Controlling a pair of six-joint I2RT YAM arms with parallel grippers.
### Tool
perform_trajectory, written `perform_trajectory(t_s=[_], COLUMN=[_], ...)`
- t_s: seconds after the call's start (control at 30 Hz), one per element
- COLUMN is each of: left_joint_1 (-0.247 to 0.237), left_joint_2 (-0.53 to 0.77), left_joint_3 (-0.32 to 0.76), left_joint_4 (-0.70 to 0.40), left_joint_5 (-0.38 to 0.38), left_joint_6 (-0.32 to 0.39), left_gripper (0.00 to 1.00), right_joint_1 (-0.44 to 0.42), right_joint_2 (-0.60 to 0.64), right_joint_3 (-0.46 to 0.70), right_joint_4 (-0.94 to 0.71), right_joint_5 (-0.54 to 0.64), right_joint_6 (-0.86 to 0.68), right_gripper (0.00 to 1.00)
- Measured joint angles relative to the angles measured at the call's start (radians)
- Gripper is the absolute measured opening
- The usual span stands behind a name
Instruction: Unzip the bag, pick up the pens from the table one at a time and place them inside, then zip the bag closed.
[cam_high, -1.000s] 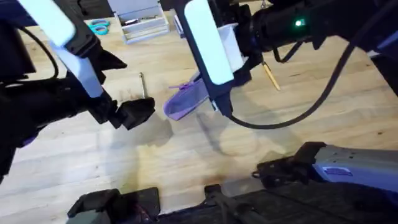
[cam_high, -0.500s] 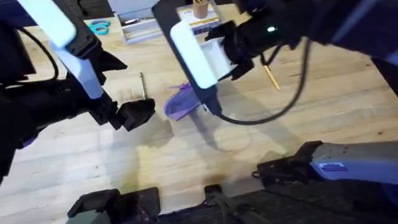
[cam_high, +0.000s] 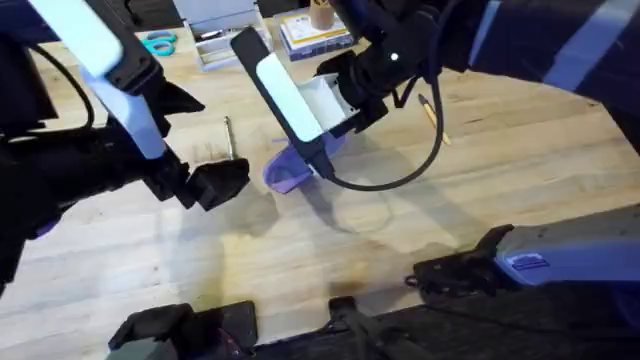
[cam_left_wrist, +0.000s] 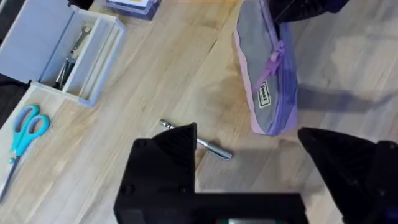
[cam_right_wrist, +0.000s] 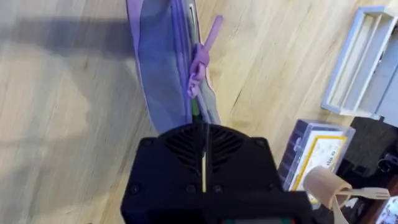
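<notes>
**Change noted.** Over the last second the right arm has swung left and down across the bag (cam_high: 283, 172). It now covers most of the bag, which showed more openly a moment ago. Both pens and the left hand (cam_high: 218, 182) lie where they did. I judge this to be the unzipping step under way, with no pen yet put in.

**Right hand** (cam_right_wrist: 204, 146). Fingers pressed together directly over the zip line, with the lilac zip pull (cam_right_wrist: 201, 57) running down toward them. Whether they actually pinch the pull I cannot tell, nor how far the zip is open.

**Left hand.** Fingers spread and holding nothing, well above the bench (cam_high: 120, 260) just left of the bag, with the silver pen (cam_left_wrist: 200, 143) close in front of it.

**Bag.** Lies on the bench near the middle, under the right arm. Its long axis runs slantwise, one rounded end pointing near-left toward the left hand and the other going far-right beneath the arm. It seems to rest on its narrow edge with the zip uppermost.

**Silver pen.** Left of the bag and apart from it, its long axis running roughly near to far.

**Yellow pen** (cam_high: 432, 116). Well right of the bag, slanting from far-left to near-right.

**Other.** Scissors (cam_high: 158, 43) and clear box (cam_high: 232, 42) at the far left of the bench, untouched.
</notes>
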Motion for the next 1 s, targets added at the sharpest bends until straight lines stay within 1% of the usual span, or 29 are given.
perform_trajectory(t_s=[0.27, 0.47, 0.73, 0.9, 0.93, 1.0], left_joint_1=[0.0, 0.0, 0.0, 0.0, 0.0, 0.0], left_joint_2=[0.0, 0.0, 0.0, 0.0, 0.0, 0.0], left_joint_3=[0.0, 0.0, 0.0, 0.0, 0.0, 0.0], left_joint_4=[0.0, 0.0, 0.0, 0.0, 0.0, 0.0], left_joint_5=[0.0, 0.0, 0.0, 0.0, 0.0, 0.0], left_joint_6=[0.0, 0.0, 0.0, 0.0, 0.0, 0.0], left_gripper=[0.994, 0.994, 0.994, 0.994, 0.993, 0.994], right_joint_1=[-0.012, -0.02, -0.027, -0.031, -0.031, -0.031], right_joint_2=[0.065, 0.104, 0.179, 0.192, 0.192, 0.192], right_joint_3=[0.0, 0.001, 0.006, 0.008, 0.008, 0.009], right_joint_4=[0.012, 0.05, 0.065, 0.064, 0.064, 0.063], right_joint_5=[-0.006, -0.011, -0.072, -0.09, -0.09, -0.095], right_joint_6=[-0.004, -0.008, -0.01, -0.012, -0.011, -0.012], right_gripper=[0.034, 0.034, 0.033, 0.033, 0.042, 0.129])
